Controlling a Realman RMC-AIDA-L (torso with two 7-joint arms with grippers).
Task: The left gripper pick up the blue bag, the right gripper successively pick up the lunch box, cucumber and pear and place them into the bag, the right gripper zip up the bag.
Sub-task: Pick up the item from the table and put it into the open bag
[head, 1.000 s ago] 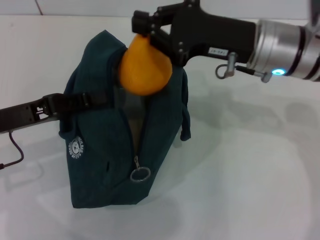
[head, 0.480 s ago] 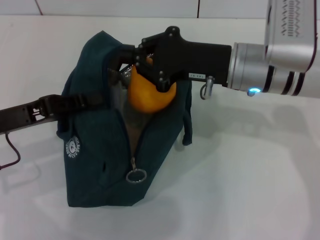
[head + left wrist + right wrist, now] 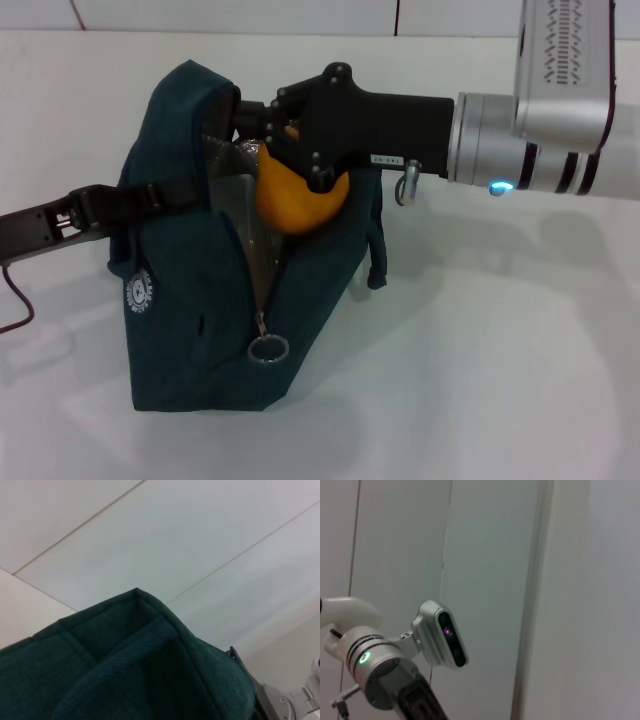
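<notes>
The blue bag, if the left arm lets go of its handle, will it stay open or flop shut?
Probably it sags: the blue bag is soft fabric, and its mouth seems held up by the left end effector pulling a handle. Its broad base on the table suggests it won't tip. The pear in the right end effector might catch on slumped cloth.

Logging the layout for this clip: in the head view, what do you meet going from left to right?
Left tool holding the bag's strap → round white logo on the blue bag → zipper ring → pear in the right tool at the bag's mouth → blue light on the right wrist.
</notes>
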